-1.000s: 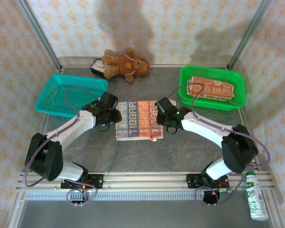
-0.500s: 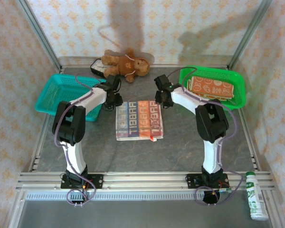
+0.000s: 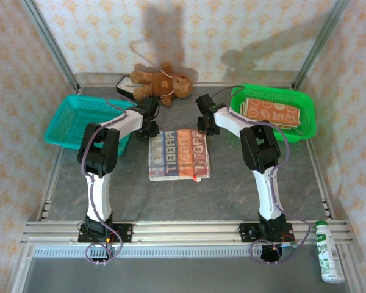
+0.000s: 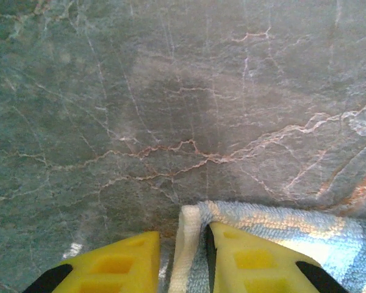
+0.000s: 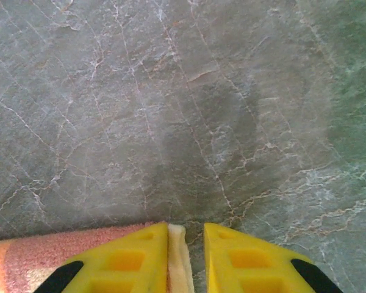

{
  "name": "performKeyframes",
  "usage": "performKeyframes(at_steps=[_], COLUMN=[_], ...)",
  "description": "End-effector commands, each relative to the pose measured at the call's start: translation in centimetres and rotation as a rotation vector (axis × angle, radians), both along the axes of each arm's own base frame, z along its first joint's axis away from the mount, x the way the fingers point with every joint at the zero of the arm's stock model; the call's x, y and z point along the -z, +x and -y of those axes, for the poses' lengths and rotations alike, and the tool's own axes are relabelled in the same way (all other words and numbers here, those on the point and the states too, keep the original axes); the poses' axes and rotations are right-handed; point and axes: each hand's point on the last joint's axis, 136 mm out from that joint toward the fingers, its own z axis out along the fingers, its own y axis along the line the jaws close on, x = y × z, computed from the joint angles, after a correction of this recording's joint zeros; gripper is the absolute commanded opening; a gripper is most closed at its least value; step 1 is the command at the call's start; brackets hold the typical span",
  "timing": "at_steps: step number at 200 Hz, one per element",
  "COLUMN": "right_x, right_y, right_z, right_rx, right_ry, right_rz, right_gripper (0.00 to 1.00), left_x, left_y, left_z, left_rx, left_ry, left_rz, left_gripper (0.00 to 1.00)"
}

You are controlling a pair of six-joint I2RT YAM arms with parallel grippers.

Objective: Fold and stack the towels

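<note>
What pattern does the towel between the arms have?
The towel has coloured stripes with cream block letters; top external view.

white arms (image 3: 96, 189), black joints (image 3: 99, 152), purple cables (image 3: 87, 195), yellow gripper fingers (image 4: 256, 262).

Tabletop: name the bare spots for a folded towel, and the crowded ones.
Free: the strip between the lettered towel and the arm bases, and the patch this side of the green basket. Crowded: far side, where left tool and right tool stand part open at the towel near the teddy bear.
</note>
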Motion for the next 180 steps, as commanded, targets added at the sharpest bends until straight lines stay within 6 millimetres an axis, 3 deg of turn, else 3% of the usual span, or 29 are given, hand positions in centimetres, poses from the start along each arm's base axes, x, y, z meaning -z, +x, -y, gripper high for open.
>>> performKeyframes(at_steps=[1,32,68,129,180], right_x=[0.1,-1.8,-3.3,-2.5,-0.1], right_y=[-0.4,-0.3,-0.2,-0.2,-0.4], right_z=[1.0,0.7,0.0,-0.3,-0.4], right_rx=[-0.013,-0.023,-0.017,0.002,-0.016], right_ry=[-0.045,-0.021,0.037,0.078,0.054], right_rz=[-0.022,0.008,0.026,0.004,-0.049], right_gripper=[0.22,0.24,0.26,0.27,0.27], left_x=[0.5,-0.5,-0.5,-2.4,-0.7], left_y=[-0.3,0.1,0.3,1.4,1.9], left_z=[-1.3,-1.3,-0.7,-0.8,-0.4], left_rx=[0.003,0.004,0.016,-0.007,-0.001], left_ry=[0.054,0.051,0.029,-0.009,-0.027], left_rz=[-0.031,-0.007,-0.014,0.037,0.000], left_gripper=[0.27,0.28,0.28,0.29,0.29])
